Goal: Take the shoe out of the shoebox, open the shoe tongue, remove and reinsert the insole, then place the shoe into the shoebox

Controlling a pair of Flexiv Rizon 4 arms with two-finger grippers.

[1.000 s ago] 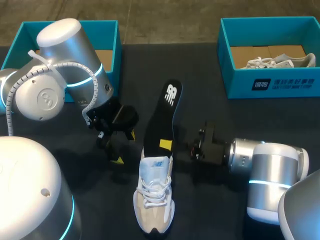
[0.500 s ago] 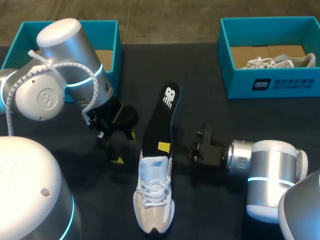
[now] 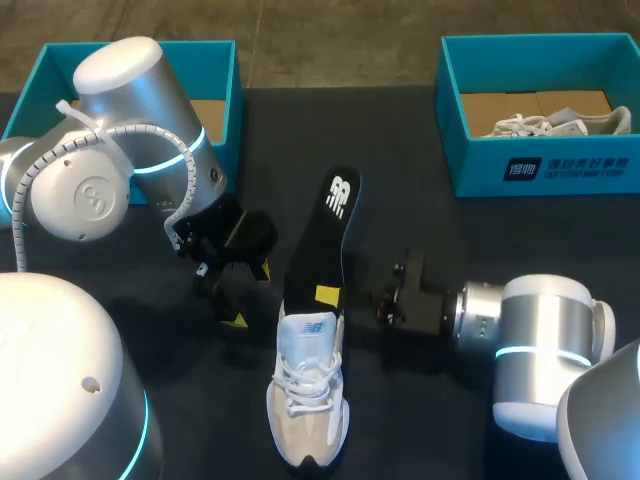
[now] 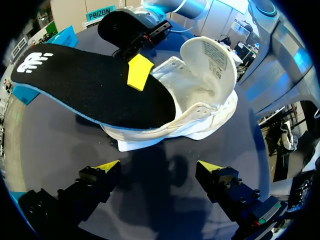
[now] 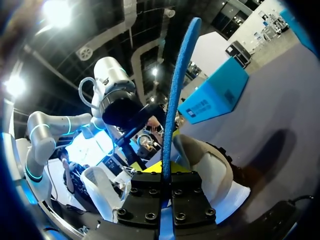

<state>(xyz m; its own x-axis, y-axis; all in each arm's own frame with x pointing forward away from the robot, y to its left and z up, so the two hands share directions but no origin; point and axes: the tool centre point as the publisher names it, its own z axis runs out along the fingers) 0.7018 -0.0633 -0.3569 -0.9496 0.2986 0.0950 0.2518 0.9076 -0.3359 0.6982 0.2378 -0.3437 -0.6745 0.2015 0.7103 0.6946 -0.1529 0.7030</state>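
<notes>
A white and beige shoe (image 3: 308, 400) lies on the dark table with its toe toward the front edge and its tongue (image 4: 207, 55) folded back. A black insole (image 3: 325, 235) with a blue underside slants up out of the shoe's opening, away from it. My right gripper (image 3: 328, 294) is shut on the insole's edge (image 5: 177, 95) from the right, one yellow tip (image 4: 139, 71) lying on top. My left gripper (image 3: 248, 295) stands open just left of the shoe (image 4: 195, 100), holding nothing, its tips (image 4: 107, 165) apart.
A teal shoebox (image 3: 215, 60) stands at the back left behind my left arm. Another teal shoebox (image 3: 540, 165) at the back right holds a second shoe (image 3: 550, 122). Dark table (image 3: 400, 150) lies between the boxes.
My right gripper shifted slightly with the insole, whose far end dropped and drifted a little left. The left arm and the shoe stayed still.
</notes>
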